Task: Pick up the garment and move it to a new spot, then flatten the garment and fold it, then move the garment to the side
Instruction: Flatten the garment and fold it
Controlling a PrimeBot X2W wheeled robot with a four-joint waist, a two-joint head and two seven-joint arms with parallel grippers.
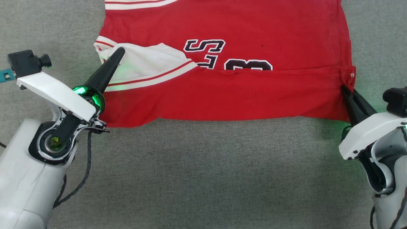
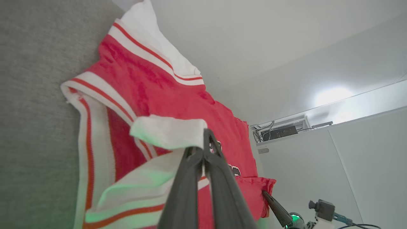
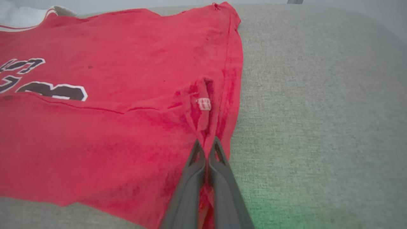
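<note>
The garment is a red shirt with white striped sleeves and dark lettering, spread on the grey surface with its near part folded up over the rest. My left gripper is shut on the white sleeve at the shirt's left side; the left wrist view shows the fingers pinching a white flap of the sleeve. My right gripper is shut on the red edge at the shirt's right side, where the right wrist view shows its fingers clamped on the cloth below a small white tag.
Grey fabric surface extends in front of the shirt and to both sides. In the left wrist view, white walls and a shelf with cables stand beyond the surface, and the right arm shows at the bottom.
</note>
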